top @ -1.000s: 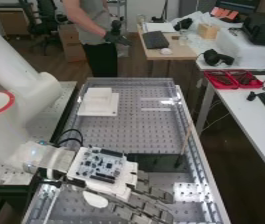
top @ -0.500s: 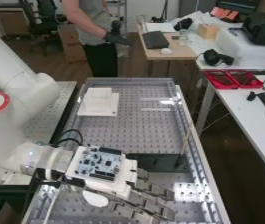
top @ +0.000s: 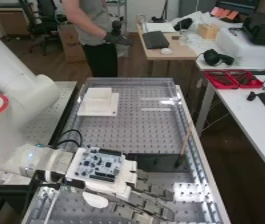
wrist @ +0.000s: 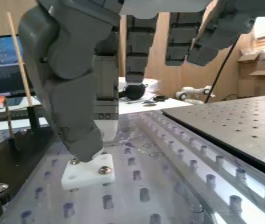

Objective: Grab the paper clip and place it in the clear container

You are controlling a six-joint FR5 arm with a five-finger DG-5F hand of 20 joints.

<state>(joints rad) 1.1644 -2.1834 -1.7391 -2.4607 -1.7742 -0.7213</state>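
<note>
1. A white robot arm reached in from the high view's left over a bench dotted with rows of holes, its hand poised above the near end.
2. The hand was relaxed and unclenched, its fingers extended; in the wrist view the thumb angled down over a white plate fixed with screws (whether the two touched, one cannot tell).
3. A circuit board sat atop the white housing behind the fingers.
4. The paper clip's whereabouts could not be told, nor could the clear container be picked out with certainty.
5. A dark box lay across the bench just beyond the hand, a thin stick rising near its right end in the high view.
6. Toward the far end, a white stepped block rested on the bench, well apart from the hand.
</note>
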